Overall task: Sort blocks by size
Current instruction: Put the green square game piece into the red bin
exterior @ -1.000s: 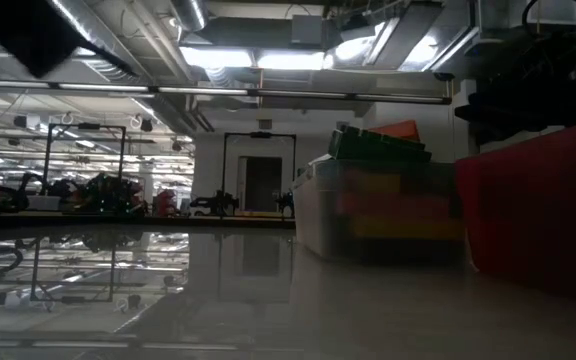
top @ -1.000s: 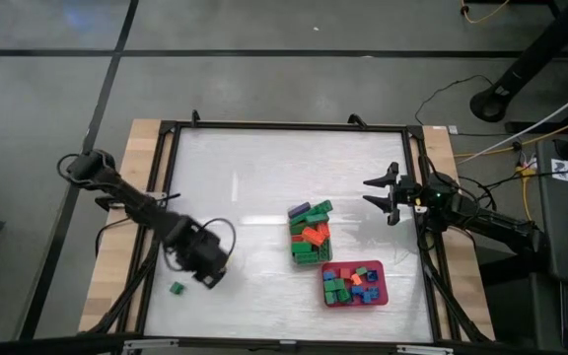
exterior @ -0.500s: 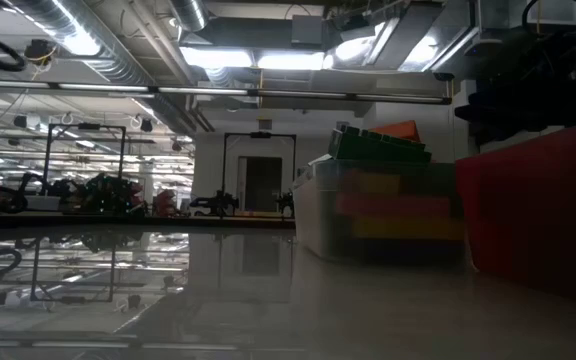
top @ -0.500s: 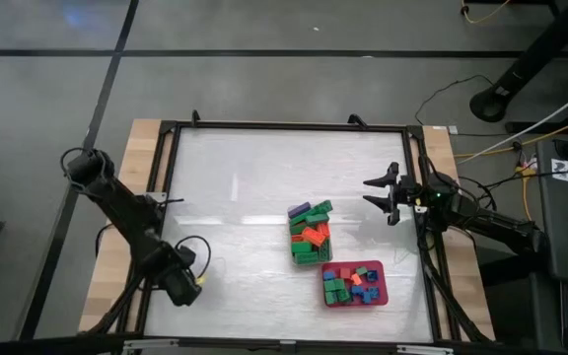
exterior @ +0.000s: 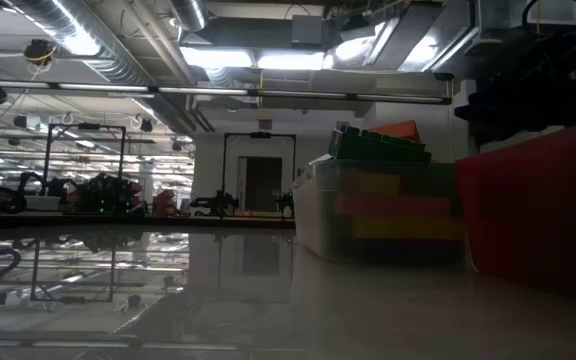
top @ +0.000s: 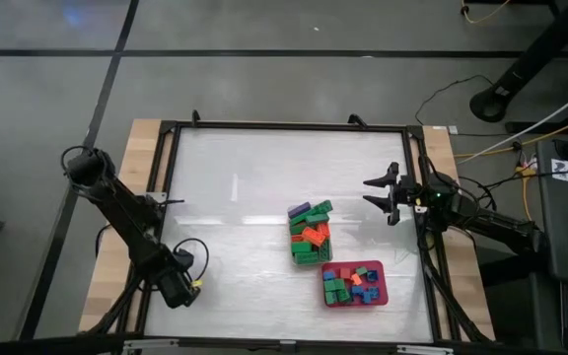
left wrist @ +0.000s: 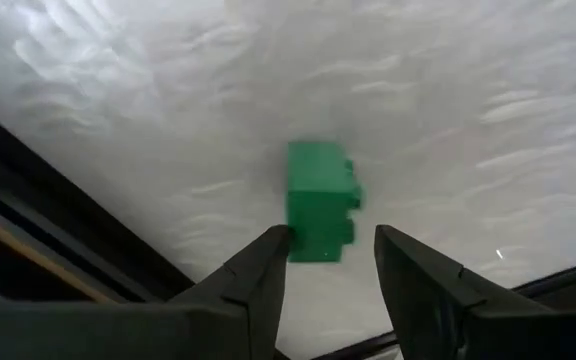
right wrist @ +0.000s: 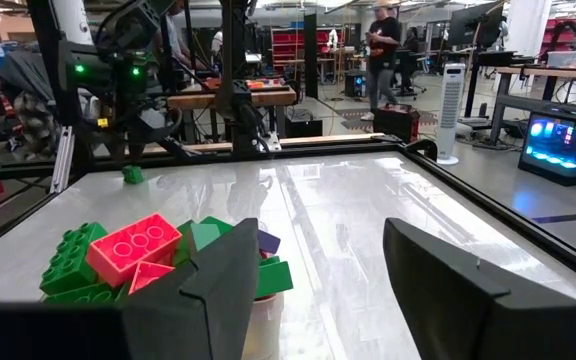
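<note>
**Block sort: near complete, 1 stray item outstanding**

Item 1. Tub (top: 310, 247), clear, centre-right of tabletop (top: 245, 187). Holds a heaped pile of long bars (top: 311, 232): mostly green, with red, orange and 1 purple at the far end. Piled above the rim.

Item 2. Tray (top: 377, 287), red, just near-right of the tub. Holds short bricks (top: 345, 283): green, blue, red, 1 orange. Roughly full.

Item 3. Green block (left wrist: 320, 200), single, loose on the tabletop at the near-left edge. Not yet binned; judged the only piece left to sort. It looks short, so the tray seems its likely place.

Item 4. Left hand (left wrist: 330, 262), at the near-left corner above the green block. Fingers parted to a moderate gap, empty, block seen just beyond the tips.

Item 5. Right hand (top: 382, 193), waiting at the right edge, far side of the tub. Fingers spread, holding nothing.

Rest of tabletop: no other loose blocks seen.
</note>
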Available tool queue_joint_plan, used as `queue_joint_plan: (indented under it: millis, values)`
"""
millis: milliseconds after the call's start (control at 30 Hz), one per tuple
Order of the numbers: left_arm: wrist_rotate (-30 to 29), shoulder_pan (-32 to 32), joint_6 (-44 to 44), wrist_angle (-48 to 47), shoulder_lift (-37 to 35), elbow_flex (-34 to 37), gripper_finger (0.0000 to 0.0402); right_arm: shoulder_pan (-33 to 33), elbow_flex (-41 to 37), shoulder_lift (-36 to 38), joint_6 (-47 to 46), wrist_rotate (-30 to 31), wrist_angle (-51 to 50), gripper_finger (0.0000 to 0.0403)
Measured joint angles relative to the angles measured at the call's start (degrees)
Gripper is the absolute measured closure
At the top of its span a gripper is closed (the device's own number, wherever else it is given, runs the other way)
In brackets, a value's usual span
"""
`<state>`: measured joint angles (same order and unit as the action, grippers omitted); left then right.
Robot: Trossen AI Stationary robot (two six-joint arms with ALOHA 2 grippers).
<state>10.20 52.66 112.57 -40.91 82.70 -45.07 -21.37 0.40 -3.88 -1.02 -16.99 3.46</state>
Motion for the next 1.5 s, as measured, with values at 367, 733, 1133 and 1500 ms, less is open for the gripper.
queue_joint_plan:
  millis: [367,733,1133,1500]
  values:
    - [-2.5,0.0,0.0,3.3,0.2,2.6,0.0259,0.0,0.0,0.0,0.0,0.0,0.0,0.0189]
    - [-5.3,-0.3,0.1,4.4,0.8,3.4,0.0259,0.0,0.0,0.0,0.0,0.0,0.0,0.0189]
    - [-24.6,-1.7,-4.2,14.1,0.8,3.5,0.0332,0.0,0.0,0.0,0.0,0.0,0.0,0.0189]
    - [-50.5,-14.2,-37.9,49.8,1.4,3.5,0.0318,0.0,0.0,0.0,0.0,0.0,0.0,0.0189]
